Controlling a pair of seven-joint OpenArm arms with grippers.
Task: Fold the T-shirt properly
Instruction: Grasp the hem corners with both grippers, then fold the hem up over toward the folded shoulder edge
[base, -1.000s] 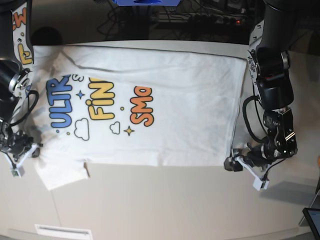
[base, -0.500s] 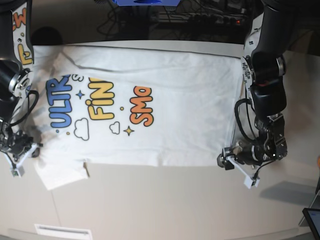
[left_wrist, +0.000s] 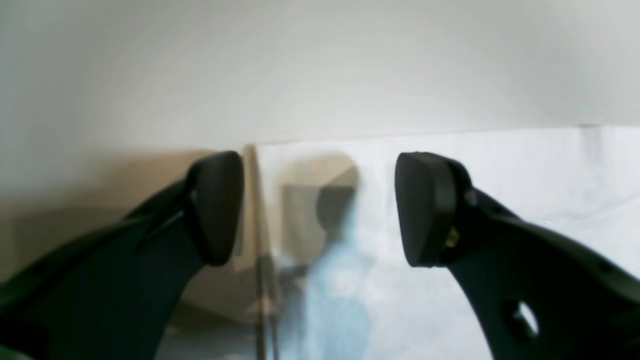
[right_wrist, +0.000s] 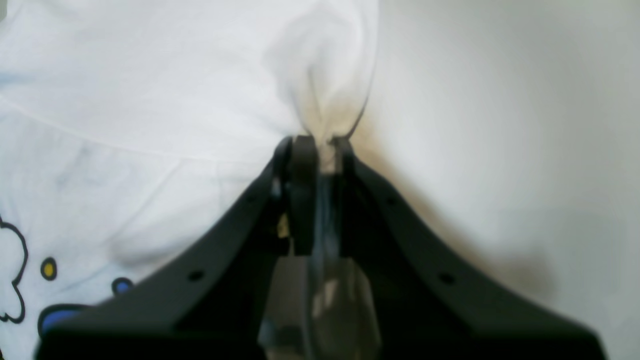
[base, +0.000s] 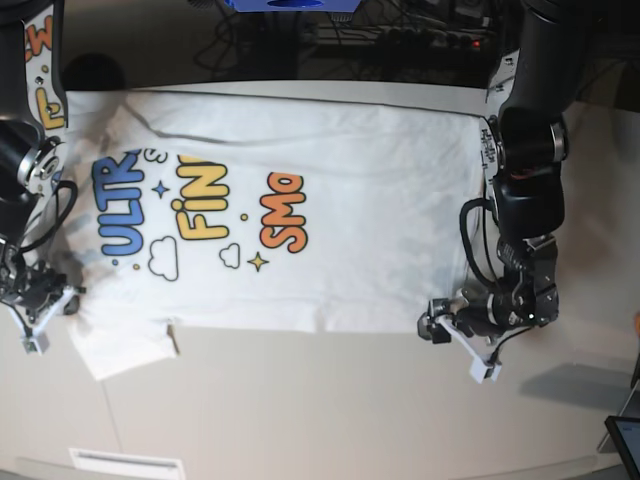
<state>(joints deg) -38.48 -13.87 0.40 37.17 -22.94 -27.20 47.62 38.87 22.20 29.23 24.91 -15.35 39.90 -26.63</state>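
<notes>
- On the table (base: 300, 400), the T-shirt (base: 300, 220) is spread flat, print up.
- Its sleeve-side edge is pinched tight by the right gripper (right_wrist: 320, 150).
- The left gripper (left_wrist: 320, 210) is held wide apart at the hem corner, nothing grabbed.

Bare beige tabletop (base: 330, 410) lay open below the flat white printed cotton T-shirt (base: 330, 230); dark cables (base: 400, 40) crowded the far edge.

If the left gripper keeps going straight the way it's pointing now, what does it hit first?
Most likely the T-shirt: the open left gripper straddles its corner edge, with bare table beyond the left finger. Depth is unclear in the blurred wrist view.
</notes>
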